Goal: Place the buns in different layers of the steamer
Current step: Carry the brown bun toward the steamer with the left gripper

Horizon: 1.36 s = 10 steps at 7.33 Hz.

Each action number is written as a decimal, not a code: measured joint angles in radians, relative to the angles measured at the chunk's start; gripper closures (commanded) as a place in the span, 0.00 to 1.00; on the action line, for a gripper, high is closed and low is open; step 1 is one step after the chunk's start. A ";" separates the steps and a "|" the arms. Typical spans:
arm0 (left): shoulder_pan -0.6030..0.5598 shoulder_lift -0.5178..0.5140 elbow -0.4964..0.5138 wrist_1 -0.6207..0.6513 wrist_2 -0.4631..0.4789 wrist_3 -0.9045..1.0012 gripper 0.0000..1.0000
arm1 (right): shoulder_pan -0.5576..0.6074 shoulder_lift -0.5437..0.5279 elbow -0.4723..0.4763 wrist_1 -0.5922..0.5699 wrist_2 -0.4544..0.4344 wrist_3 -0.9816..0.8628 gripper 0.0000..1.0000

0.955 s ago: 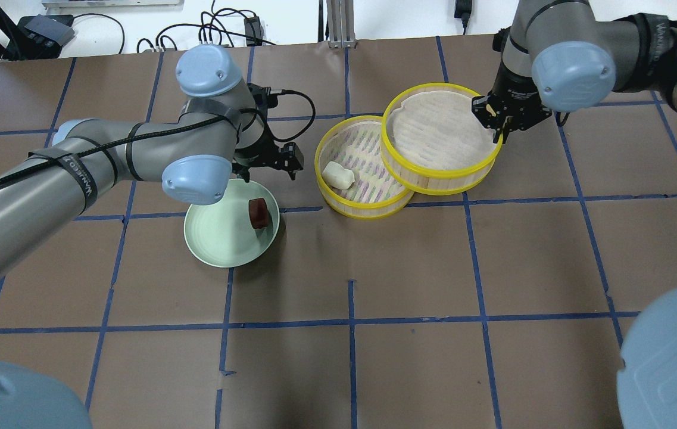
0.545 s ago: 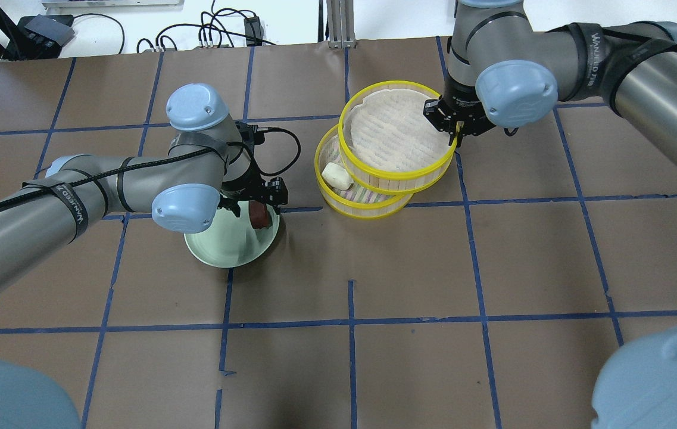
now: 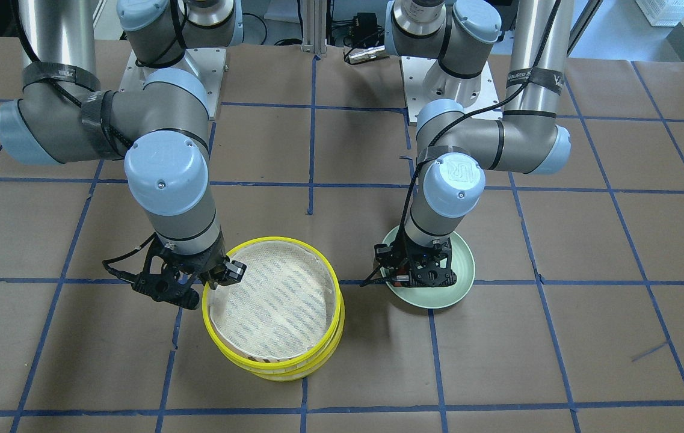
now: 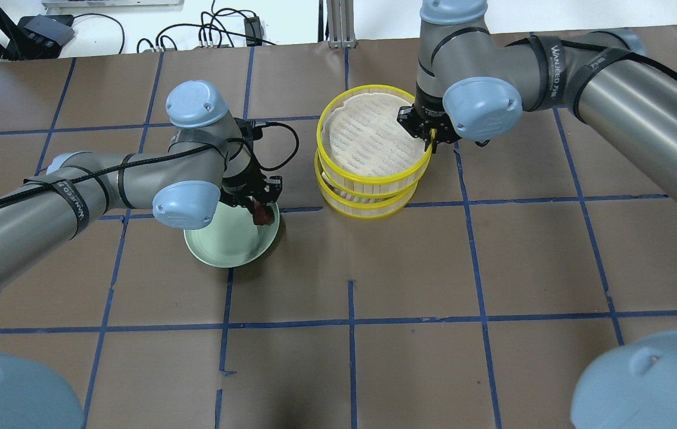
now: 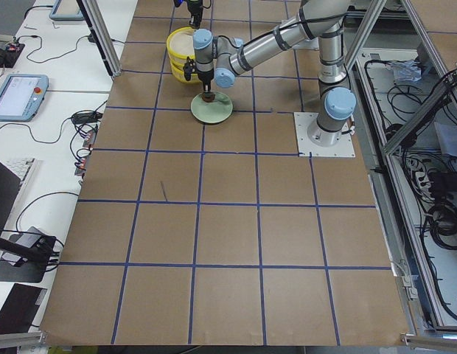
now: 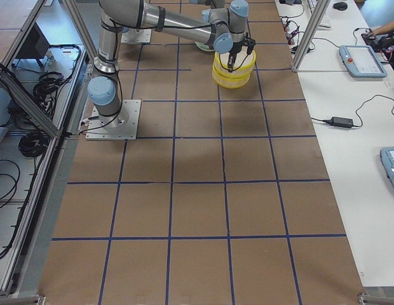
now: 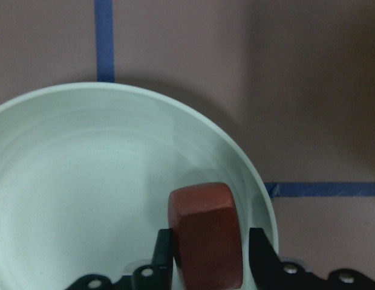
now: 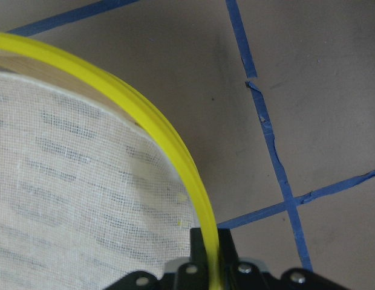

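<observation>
The upper steamer layer (image 4: 368,137), yellow-rimmed with a whitish liner, sits over the lower layer (image 4: 368,210), almost in line with it. My right gripper (image 4: 430,140) is shut on the upper layer's right rim, which also shows in the right wrist view (image 8: 169,145). The white bun is hidden under the upper layer. The dark reddish-brown bun (image 7: 205,235) lies at the right edge of the pale green plate (image 4: 225,241). My left gripper (image 4: 258,205) is low over the plate, its fingers still closing around that bun.
Brown table paper with a blue tape grid surrounds the plate and the steamer. Cables lie beyond the far table edge (image 4: 219,33). In the front-facing view the plate (image 3: 462,264) is right of the steamer stack (image 3: 275,307).
My right gripper carried the upper layer left until it covered the lower layer and the white bun. My left gripper moved down onto the plate and is closing around the dark bun.
</observation>
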 measured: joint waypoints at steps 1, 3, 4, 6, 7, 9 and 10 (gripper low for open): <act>0.000 0.009 0.017 0.011 0.002 -0.001 1.00 | 0.003 0.009 0.004 -0.010 0.003 0.003 0.91; -0.005 0.051 0.092 -0.046 0.001 -0.018 1.00 | 0.007 0.020 0.013 -0.022 0.003 -0.018 0.91; -0.010 0.072 0.127 -0.097 -0.007 -0.047 1.00 | 0.008 0.024 0.018 -0.026 0.000 -0.033 0.90; -0.016 0.092 0.163 -0.144 -0.054 -0.112 1.00 | 0.008 0.026 0.026 -0.028 0.000 -0.039 0.90; -0.020 0.098 0.173 -0.152 -0.076 -0.133 1.00 | 0.008 0.025 0.025 -0.030 0.002 -0.037 0.90; -0.025 0.101 0.202 -0.167 -0.128 -0.180 1.00 | 0.009 0.022 0.022 -0.030 0.006 -0.015 0.89; -0.028 0.103 0.213 -0.174 -0.144 -0.195 1.00 | 0.010 0.022 0.025 -0.029 0.007 -0.010 0.88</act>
